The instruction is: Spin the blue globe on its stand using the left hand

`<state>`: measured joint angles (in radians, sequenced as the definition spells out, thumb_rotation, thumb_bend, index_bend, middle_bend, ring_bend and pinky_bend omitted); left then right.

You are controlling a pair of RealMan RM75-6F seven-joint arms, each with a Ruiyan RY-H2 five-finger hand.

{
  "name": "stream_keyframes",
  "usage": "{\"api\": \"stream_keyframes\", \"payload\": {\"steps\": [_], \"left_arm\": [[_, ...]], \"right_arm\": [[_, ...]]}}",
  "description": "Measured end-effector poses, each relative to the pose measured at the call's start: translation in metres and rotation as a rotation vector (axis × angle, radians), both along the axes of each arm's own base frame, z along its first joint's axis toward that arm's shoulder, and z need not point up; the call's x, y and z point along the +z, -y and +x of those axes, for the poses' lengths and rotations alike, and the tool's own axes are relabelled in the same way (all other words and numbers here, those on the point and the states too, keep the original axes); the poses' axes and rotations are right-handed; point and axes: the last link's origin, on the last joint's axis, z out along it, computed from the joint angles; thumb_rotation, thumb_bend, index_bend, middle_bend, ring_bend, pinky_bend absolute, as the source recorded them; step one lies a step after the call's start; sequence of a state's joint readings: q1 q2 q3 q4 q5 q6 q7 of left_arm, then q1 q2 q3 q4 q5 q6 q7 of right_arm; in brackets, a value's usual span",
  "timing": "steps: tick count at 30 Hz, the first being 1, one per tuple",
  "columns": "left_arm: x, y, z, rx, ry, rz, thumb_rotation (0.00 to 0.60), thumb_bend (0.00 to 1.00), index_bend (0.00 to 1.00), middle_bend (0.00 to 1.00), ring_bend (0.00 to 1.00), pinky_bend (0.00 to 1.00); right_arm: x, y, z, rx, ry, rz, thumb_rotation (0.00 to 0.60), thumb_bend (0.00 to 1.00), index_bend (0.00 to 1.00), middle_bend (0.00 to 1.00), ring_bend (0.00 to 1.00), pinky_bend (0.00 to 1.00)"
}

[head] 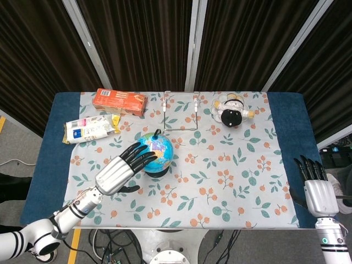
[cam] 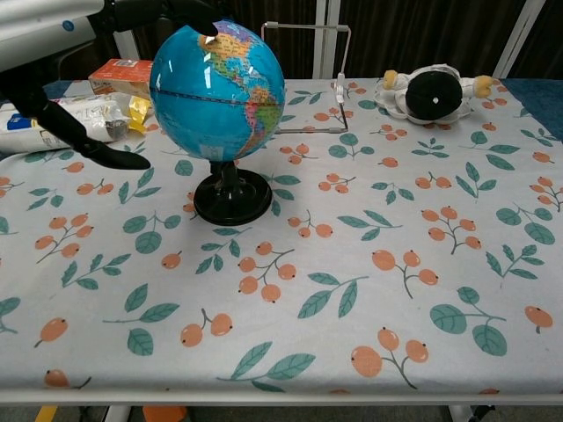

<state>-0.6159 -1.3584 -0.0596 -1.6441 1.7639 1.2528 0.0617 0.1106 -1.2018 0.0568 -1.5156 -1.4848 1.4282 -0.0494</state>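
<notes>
The blue globe (head: 158,150) (cam: 220,92) stands upright on its black round stand (cam: 232,199) in the middle-left of the flowered tablecloth. My left hand (head: 122,169) (cam: 70,53) reaches over the globe from the left, fingers spread, with its fingertips (head: 147,156) on the top of the sphere. In the chest view the dark fingers (cam: 180,16) lie across the globe's top and the thumb hangs to its left. My right hand (head: 316,184) stays at the table's right edge, fingers apart, holding nothing.
An orange box (head: 119,102) and a white snack packet (head: 91,130) lie at the back left. A wire frame (head: 181,111) stands behind the globe. A black and white plush toy (head: 233,111) lies on the tablecloth at the back right.
</notes>
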Motion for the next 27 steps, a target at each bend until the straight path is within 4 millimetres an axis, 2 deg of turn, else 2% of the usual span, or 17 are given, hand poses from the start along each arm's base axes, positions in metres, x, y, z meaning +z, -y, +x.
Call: {"api": "stream_keyframes", "payload": {"steps": [6,15,21,27], "left_arm": [[-0.001,-0.001,-0.005,0.021,-0.011,0.006,0.600,0.11,0.07,0.10,0.00,0.00],[0.006,-0.005,-0.018,0.070,-0.021,0.039,0.600,0.11,0.07,0.18,0.00,0.00],[0.019,-0.003,-0.042,0.148,-0.037,0.080,0.600,0.11,0.07,0.20,0.00,0.00],[0.035,0.000,-0.077,0.279,-0.048,0.145,0.600,0.11,0.07,0.19,0.00,0.00]], "right_arm": [[0.000,0.000,-0.001,-0.003,0.001,0.000,0.600,0.24,0.00,0.00,0.00,0.00],[0.000,0.000,0.000,0.001,-0.001,-0.001,0.600,0.24,0.00,0.00,0.00,0.00],[0.001,0.000,0.002,0.004,-0.002,-0.003,0.600,0.24,0.00,0.00,0.00,0.00],[0.001,0.001,0.003,0.005,0.000,-0.002,0.600,0.24,0.00,0.00,0.00,0.00]]}}
